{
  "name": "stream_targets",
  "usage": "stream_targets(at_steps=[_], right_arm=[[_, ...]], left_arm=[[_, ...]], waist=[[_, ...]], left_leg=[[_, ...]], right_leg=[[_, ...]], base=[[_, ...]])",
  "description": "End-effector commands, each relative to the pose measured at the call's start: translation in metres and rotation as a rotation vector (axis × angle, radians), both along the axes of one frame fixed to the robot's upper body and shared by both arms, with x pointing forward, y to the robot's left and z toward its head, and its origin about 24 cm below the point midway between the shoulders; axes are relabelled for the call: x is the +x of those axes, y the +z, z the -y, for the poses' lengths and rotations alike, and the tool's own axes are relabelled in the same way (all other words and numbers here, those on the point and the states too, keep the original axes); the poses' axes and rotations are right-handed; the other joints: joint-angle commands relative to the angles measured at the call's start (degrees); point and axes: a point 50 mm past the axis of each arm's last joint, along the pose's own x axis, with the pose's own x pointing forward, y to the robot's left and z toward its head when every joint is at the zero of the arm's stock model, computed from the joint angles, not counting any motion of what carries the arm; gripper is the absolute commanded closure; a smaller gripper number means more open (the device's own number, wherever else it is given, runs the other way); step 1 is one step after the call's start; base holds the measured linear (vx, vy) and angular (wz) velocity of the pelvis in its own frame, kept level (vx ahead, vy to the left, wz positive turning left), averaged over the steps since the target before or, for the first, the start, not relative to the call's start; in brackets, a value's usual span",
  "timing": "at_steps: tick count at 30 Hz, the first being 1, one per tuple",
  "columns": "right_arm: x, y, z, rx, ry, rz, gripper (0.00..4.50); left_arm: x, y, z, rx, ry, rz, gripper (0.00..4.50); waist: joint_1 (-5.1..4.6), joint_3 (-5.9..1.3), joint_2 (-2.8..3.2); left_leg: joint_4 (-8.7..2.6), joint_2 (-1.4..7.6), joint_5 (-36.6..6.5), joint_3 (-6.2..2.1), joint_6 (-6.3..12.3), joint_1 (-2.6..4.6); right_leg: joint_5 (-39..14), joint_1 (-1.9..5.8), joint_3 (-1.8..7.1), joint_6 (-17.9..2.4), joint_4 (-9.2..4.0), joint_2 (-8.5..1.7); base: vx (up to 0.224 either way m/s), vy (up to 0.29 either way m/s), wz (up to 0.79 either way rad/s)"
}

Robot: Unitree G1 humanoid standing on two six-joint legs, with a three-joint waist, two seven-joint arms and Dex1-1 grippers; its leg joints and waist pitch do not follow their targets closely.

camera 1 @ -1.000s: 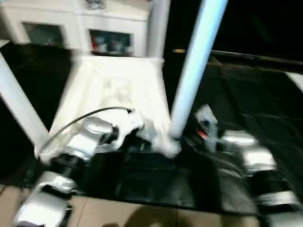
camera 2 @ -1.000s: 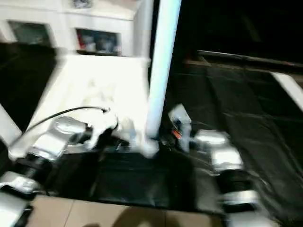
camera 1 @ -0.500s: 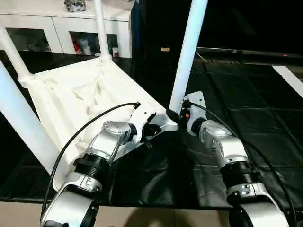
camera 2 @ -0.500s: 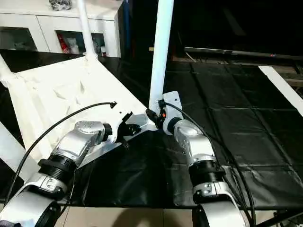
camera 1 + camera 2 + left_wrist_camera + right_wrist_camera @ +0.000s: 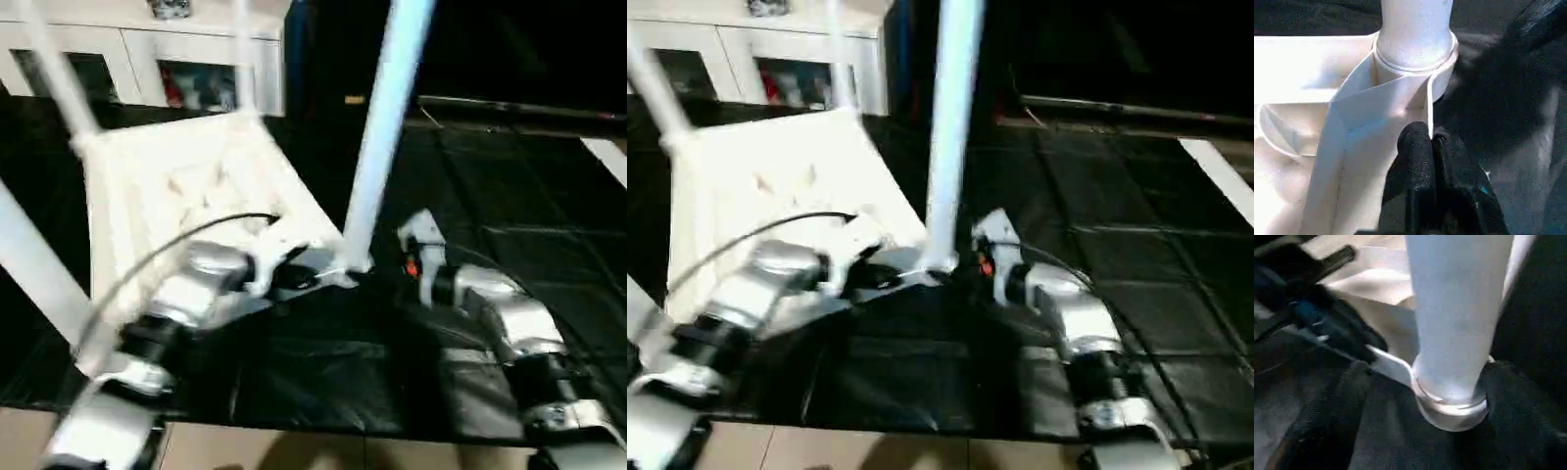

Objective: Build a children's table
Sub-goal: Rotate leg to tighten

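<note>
Left pincer (image 5: 1431,147) is clenched on the thin rim wall of the children's table (image 5: 186,181), just beside the near corner where one leg (image 5: 380,127) stands; the table lies upside down, ribbed underside up, on the black mat (image 5: 509,206), its other legs rising at the left and far corners; right pincer (image 5: 416,250) sits just right of that leg's base, and whether its fingers are spread I cannot tell; a white cabinet (image 5: 211,69) stands at the far side.
</note>
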Motion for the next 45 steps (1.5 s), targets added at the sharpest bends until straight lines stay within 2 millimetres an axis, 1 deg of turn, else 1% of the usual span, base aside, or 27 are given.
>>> stream_targets(at_steps=[1,2,3,5,7,9,10,11,12,13,14,15,16,19,20,22,23,24,26,28,29,33,36,40,43,44,45], right_arm=[[-0.003,0.009,0.015,0.004,0.089,0.02,0.44],[-0.004,0.01,0.019,0.005,0.105,0.021,0.32],[-0.004,0.011,0.022,0.005,0.113,0.022,0.25],[-0.005,0.014,0.027,0.008,0.136,0.018,0.22],[-0.008,0.016,0.03,0.008,0.181,0.02,0.22],[-0.011,0.017,0.028,0.013,0.244,0.021,0.22],[-0.013,0.017,0.027,0.026,0.292,0.01,0.22],[-0.013,0.017,0.027,0.026,0.292,0.01,0.22],[-0.014,0.016,0.025,0.029,0.317,0.01,0.22],[-0.015,0.014,0.023,0.024,0.349,0.003,0.49],[-0.016,0.012,0.021,0.02,0.372,0.0,0.57],[-0.016,0.01,0.019,0.015,0.385,0.001,0.57],[-0.016,0.01,0.018,0.012,0.39,0.002,0.6],[-0.013,0.007,0.013,0.006,0.397,0.006,0.97],[-0.013,0.006,0.011,0.004,0.407,-0.003,1.02],[-0.011,0.003,0.006,0.0,0.425,-0.013,1.19],[-0.011,0.003,0.006,0.0,0.425,-0.013,1.32],[-0.009,0.003,0.003,0.004,0.434,-0.013,1.41],[-0.008,0.003,0.002,0.007,0.437,-0.014,1.47],[-0.007,0.002,-0.001,0.018,0.454,-0.018,1.76],[-0.006,0.002,-0.002,0.02,0.458,-0.021,1.76],[-0.008,0.001,-0.003,0.033,0.484,-0.035,2.22],[-0.009,0.0,-0.004,0.043,0.485,-0.036,2.36],[-0.009,-0.001,-0.005,0.064,0.479,-0.034,2.43],[-0.013,-0.004,-0.013,0.115,0.414,-0.041,2.44],[-0.016,-0.008,-0.02,0.12,0.354,-0.04,2.44],[-0.017,-0.008,-0.021,0.118,0.339,-0.038,2.44]], left_arm=[[-0.005,0.003,0.004,-0.001,-0.144,-0.012,4.5],[-0.006,0.002,0.002,-0.002,-0.155,-0.022,4.5],[-0.007,0.003,0.001,-0.007,-0.184,-0.017,4.5],[-0.009,0.002,-0.002,-0.003,-0.233,-0.025,4.5],[-0.012,0.001,-0.006,0.023,-0.312,-0.03,4.5],[-0.014,0.002,-0.007,0.035,-0.366,-0.038,4.5],[-0.014,0.003,-0.007,0.035,-0.39,-0.041,4.5],[-0.014,0.003,-0.007,0.035,-0.39,-0.041,4.5],[-0.014,0.004,-0.006,0.038,-0.406,-0.041,4.5],[-0.014,0.004,-0.005,0.042,-0.425,-0.041,4.5],[-0.014,0.005,-0.004,0.044,-0.439,-0.039,4.5],[-0.015,0.005,-0.003,0.044,-0.45,-0.039,4.5],[-0.014,0.005,-0.002,0.043,-0.457,-0.038,4.5],[-0.015,0.005,-0.001,0.044,-0.474,-0.036,4.5],[-0.015,0.005,0.0,0.044,-0.483,-0.034,4.5],[-0.016,0.005,0.001,0.045,-0.494,-0.033,4.5],[-0.016,0.005,0.001,0.045,-0.494,-0.033,4.5],[-0.016,0.005,0.001,0.048,-0.5,-0.032,4.5],[-0.016,0.005,0.001,0.049,-0.502,-0.031,4.5],[-0.016,0.005,0.0,0.052,-0.503,-0.029,4.5],[-0.016,0.005,0.0,0.053,-0.501,-0.027,4.5],[-0.016,0.005,-0.001,0.051,-0.49,-0.024,4.5],[-0.015,0.005,-0.001,0.048,-0.476,-0.023,4.5],[-0.013,0.004,-0.001,0.04,-0.451,-0.017,4.5],[-0.007,0.004,0.005,-0.011,-0.329,-0.006,4.5],[-0.003,0.004,0.011,-0.046,-0.247,-0.002,4.5],[-0.003,0.004,0.012,-0.052,-0.234,0.0,4.5]], waist=[[0.28,-3.58,0.23],[0.48,-3.58,0.17],[0.58,-3.57,-0.18],[1.06,-3.65,-0.05],[1.29,-3.59,-0.05],[1.47,-3.58,-0.02],[1.63,-3.56,0.12],[1.63,-3.56,0.12],[1.85,-3.57,0.1],[1.99,-3.57,0.18],[2.24,-3.53,0.14],[2.4,-3.58,0.14],[2.42,-3.6,0.11],[2.41,-3.66,0.05],[2.4,-3.67,0.08],[2.4,-3.67,-0.15],[2.41,-3.66,-0.04],[2.41,-3.72,-0.23],[2.43,-3.69,-0.09],[2.39,-3.68,-0.19],[2.4,-3.69,-0.16],[2.44,-3.7,-0.2],[2.46,-3.67,-0.18],[2.44,-3.65,-0.17],[2.41,-3.64,-0.07],[2.68,-3.36,0.21],[2.56,-3.46,-0.05]], left_leg=[[-3.58,1.22,-11.9,0.08,2.22,0.31],[-3.53,1.34,-11.7,0.17,2.43,0.3],[-3.48,1.32,-10.9,0.32,2.71,0.19],[-3.37,1.3,-10.5,0.33,3.08,0.18],[-3.39,1.34,-10.8,0.35,3.18,0.13],[-3.42,1.43,-11.4,0.35,2.78,0.2],[-3.44,1.46,-12.2,0.38,2.53,0.28],[-3.44,1.46,-12.2,0.38,2.53,0.28],[-3.47,1.63,-12.5,0.34,2.3,0.38],[-3.48,1.66,-12.5,0.32,2.19,0.4],[-3.47,1.65,-12.9,0.4,2.09,0.59],[-3.45,1.65,-13.0,0.39,1.89,0.56],[-3.48,1.6,-12.6,0.36,1.76,0.38],[-3.5,1.62,-12.4,0.26,1.52,0.31],[-3.49,1.58,-12.2,0.25,1.44,0.26],[-3.48,1.59,-11.9,0.28,1.59,0.24],[-3.48,1.6,-11.9,0.29,1.65,0.24],[-3.42,1.65,-11.9,0.31,1.76,0.25],[-3.42,1.65,-11.7,0.31,1.7,0.27],[-3.45,1.64,-11.4,0.29,1.9,0.12],[-3.44,1.65,-11.5,0.3,1.89,0.18],[-3.44,1.67,-11.0,0.32,2.01,0.19],[-3.46,1.66,-11.2,0.31,1.98,0.19],[-3.45,1.66,-11.7,0.31,1.82,0.23],[-3.48,1.69,-11.8,0.32,1.77,0.25],[-3.57,1.78,-12.8,0.42,1.38,0.65],[-3.66,1.66,-12.8,0.19,0.88,0.45]], right_leg=[[-11.8,3.16,2.58,-11.4,-4.39,-3.5],[-10.6,3.27,2.61,-11.9,-4.17,-3.48],[-9.2,3.33,2.6,-12.4,-4.01,-3.36],[-9.2,3.4,2.53,-12.6,-3.93,-3.51],[-10.6,3.33,2.49,-12.1,-4.05,-3.55],[-11.8,3.27,2.46,-12.0,-4.08,-3.6],[-12.7,3.21,2.48,-12.0,-4.2,-3.61],[-12.7,3.21,2.48,-12.0,-4.2,-3.61],[-12.8,3.1,2.52,-12.1,-4.11,-3.67],[-12.8,3.09,2.52,-12.2,-4.07,-3.68],[-13.2,2.88,2.52,-12.3,-4.25,-3.67],[-13.0,2.95,2.57,-12.5,-4.12,-3.74],[-12.7,3.08,2.55,-12.5,-4.08,-3.75],[-12.5,3.14,2.49,-12.5,-3.93,-3.79],[-12.4,3.15,2.48,-12.4,-3.92,-3.76],[-12.2,3.21,2.5,-12.4,-3.87,-3.76],[-12.2,3.18,2.49,-12.5,-3.88,-3.77],[-12.1,3.13,2.5,-12.6,-3.79,-3.83],[-12.0,3.11,2.5,-12.6,-3.78,-3.81],[-11.7,3.2,2.48,-12.8,-3.67,-3.8],[-11.9,3.16,2.47,-12.7,-3.72,-3.84],[-11.2,3.19,2.5,-12.7,-3.61,-3.77],[-11.6,3.18,2.5,-12.6,-3.65,-3.78],[-12.7,3.15,2.53,-12.4,-3.78,-3.82],[-12.5,3.13,2.55,-12.4,-3.78,-3.77],[-12.9,2.79,2.69,-12.2,-4.07,-3.64],[-13.6,3.11,2.63,-11.8,-3.92,-3.78]], base=[[0.0,0.0,0.0],[0.0,0.0,0.0],[0.0,0.0,0.0],[0.0,0.0,0.0],[0.0,0.0,0.0],[0.0,0.0,0.0],[0.0,0.0,0.0],[0.0,0.0,0.0],[0.0,0.0,0.0],[0.0,0.0,0.0],[0.0,0.0,0.0],[0.0,0.0,0.0],[0.0,0.0,0.0],[0.0,0.0,0.0],[0.0,0.0,0.0],[0.0,0.0,0.0],[0.0,0.0,0.0],[0.0,0.0,0.0],[0.0,0.0,0.0],[0.0,0.0,0.0],[0.0,0.0,0.0],[0.0,0.0,0.0],[0.0,0.0,0.0],[0.0,0.0,0.0],[0.0,0.0,0.0],[0.0,0.0,0.0],[0.0,0.0,0.0]])
